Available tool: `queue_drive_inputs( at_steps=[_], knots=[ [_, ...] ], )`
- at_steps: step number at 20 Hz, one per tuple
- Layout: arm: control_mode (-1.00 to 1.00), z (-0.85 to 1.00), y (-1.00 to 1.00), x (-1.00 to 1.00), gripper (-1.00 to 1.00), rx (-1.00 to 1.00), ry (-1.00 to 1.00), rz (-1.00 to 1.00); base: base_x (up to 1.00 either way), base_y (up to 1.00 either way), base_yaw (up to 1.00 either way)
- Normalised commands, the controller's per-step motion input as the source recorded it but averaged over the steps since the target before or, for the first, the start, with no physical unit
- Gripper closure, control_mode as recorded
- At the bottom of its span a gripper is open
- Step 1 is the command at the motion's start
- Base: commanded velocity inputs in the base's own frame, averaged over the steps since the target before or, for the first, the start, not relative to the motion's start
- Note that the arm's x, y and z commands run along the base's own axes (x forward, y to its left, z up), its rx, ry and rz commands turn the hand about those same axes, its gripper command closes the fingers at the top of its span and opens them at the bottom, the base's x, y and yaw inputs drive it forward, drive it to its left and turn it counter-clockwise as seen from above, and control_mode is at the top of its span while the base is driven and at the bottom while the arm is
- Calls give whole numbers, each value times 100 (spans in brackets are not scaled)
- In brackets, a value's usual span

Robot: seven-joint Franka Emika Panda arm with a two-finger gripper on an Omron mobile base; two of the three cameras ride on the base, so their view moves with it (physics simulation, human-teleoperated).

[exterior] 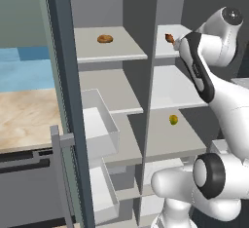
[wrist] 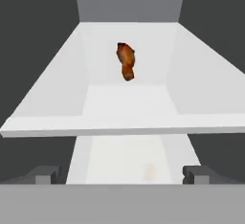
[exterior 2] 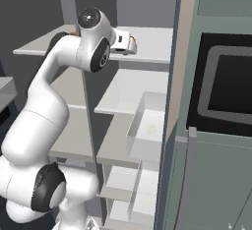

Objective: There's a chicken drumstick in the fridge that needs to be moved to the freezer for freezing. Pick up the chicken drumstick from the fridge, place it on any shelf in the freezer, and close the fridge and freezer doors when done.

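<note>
Spread wide with nothing between them, the two dark fingers (wrist: 48,174) rise at the bottom of the hand view, just short of the front edge of the top shelf (wrist: 119,131) of the fridge (exterior: 175,83); the gripper (wrist: 120,175) is level with that shelf and apart from everything on it. Farther in along the same shelf lies the chicken drumstick (wrist: 126,61), a reddish-brown piece resting on the white shelf well back from its front edge, about midway to the grey rear wall, its length running away from the fingers. Seen from the left base view, the drumstick (exterior: 169,38) shows just beside the white wrist on that top shelf, and two shelves below it a small yellow-green fruit (exterior: 173,120) sits alone. Left of the fridge, past the grey divider, the freezer (exterior: 109,100) stands open with its door (exterior: 65,100) swung out; a round golden-brown bun (exterior: 105,39) lies on its top shelf, above a clear bin (exterior: 99,124)
</note>
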Motion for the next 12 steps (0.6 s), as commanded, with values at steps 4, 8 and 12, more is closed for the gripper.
queue_drive_inputs(
  at_steps=[4, 8, 12],
  knots=[
    [-100, -8, -21, 48, -100, 0, 2, 7, 0, 0, 0],
    [-100, -9, -11, 36, -100, 4, -7, 3, 0, 0, 0],
    [-100, -3, 0, 29, -100, 2, -9, 1, 0, 0, 0]
  ],
)
